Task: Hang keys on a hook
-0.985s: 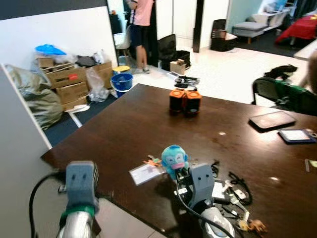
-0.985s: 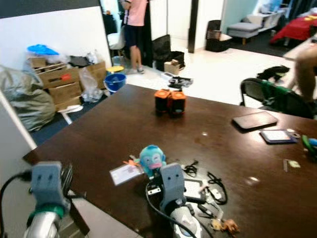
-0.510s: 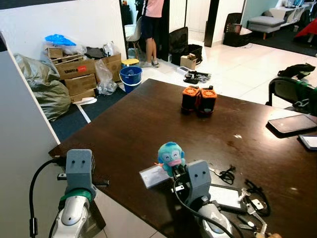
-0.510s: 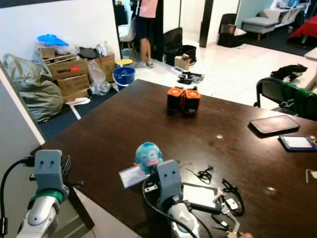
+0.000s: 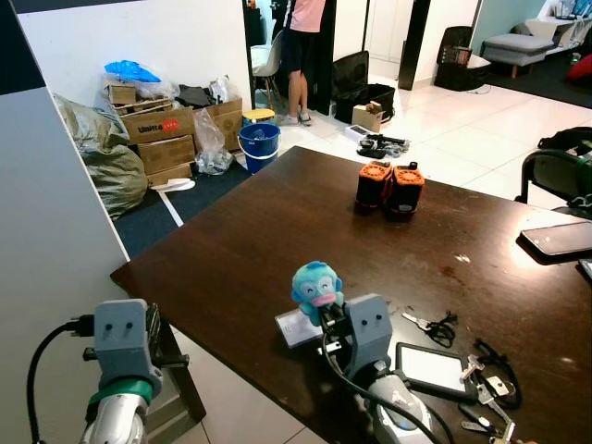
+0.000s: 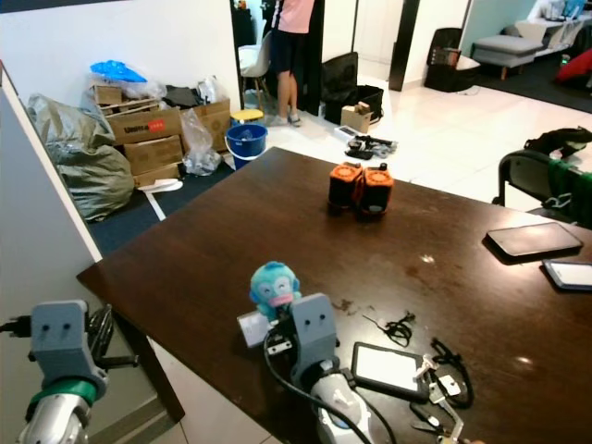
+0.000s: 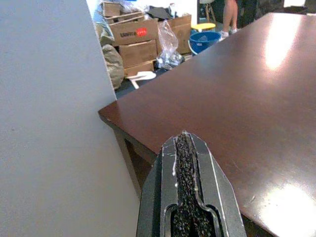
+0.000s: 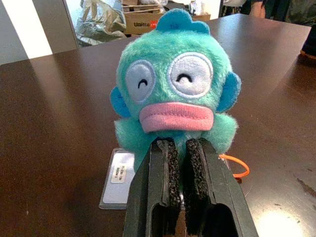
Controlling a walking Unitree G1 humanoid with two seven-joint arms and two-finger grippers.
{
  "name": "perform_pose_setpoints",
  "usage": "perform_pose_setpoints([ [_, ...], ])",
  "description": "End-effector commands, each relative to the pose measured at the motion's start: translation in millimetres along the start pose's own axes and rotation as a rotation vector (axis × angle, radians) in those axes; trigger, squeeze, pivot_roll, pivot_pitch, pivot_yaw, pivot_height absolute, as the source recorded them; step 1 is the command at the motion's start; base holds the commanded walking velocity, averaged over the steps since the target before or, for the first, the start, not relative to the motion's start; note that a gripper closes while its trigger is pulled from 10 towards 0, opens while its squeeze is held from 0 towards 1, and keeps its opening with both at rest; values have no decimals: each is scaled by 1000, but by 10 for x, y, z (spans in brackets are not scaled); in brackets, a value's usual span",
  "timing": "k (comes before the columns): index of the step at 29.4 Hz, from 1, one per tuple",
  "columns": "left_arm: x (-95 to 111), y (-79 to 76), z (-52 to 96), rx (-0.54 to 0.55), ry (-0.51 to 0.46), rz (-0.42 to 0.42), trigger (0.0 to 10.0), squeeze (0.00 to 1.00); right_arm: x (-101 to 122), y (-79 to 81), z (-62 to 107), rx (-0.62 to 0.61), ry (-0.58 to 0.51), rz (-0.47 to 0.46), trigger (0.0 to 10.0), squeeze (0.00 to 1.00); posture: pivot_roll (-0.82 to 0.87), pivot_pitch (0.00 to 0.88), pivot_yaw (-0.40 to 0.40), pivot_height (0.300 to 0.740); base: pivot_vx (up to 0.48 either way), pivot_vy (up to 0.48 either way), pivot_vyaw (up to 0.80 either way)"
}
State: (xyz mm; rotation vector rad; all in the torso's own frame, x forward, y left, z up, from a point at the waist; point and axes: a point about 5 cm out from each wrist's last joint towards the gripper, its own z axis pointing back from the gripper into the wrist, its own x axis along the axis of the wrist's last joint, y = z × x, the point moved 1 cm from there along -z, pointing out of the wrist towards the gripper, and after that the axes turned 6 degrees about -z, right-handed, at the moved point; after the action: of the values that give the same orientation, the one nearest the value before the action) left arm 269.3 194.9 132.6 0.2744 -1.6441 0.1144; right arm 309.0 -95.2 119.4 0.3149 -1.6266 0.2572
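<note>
My right hand (image 8: 178, 163) is clamped on the base of a blue plush toy (image 8: 176, 94), which I take to be the fob of the keys, at the near edge of the dark desk (image 5: 277, 231). A white card lies on the desk beyond it. My left hand (image 7: 187, 163) is closed and empty, off the desk's corner. I judge the pickup done; next I must find a hook, with none visible.
</note>
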Motion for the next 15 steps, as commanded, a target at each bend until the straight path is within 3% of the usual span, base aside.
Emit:
perform_pose_setpoints([
  [1, -17, 47, 46, 10, 2, -1, 10000, 0, 50, 28, -27, 17, -14, -3, 10000, 0, -88, 0, 123, 740, 0, 0, 800],
  [15, 18, 9, 126, 8, -2, 27, 10000, 0, 55, 14, -44, 18, -10, 0, 10000, 0, -85, 0, 122, 740, 0, 0, 800],
])
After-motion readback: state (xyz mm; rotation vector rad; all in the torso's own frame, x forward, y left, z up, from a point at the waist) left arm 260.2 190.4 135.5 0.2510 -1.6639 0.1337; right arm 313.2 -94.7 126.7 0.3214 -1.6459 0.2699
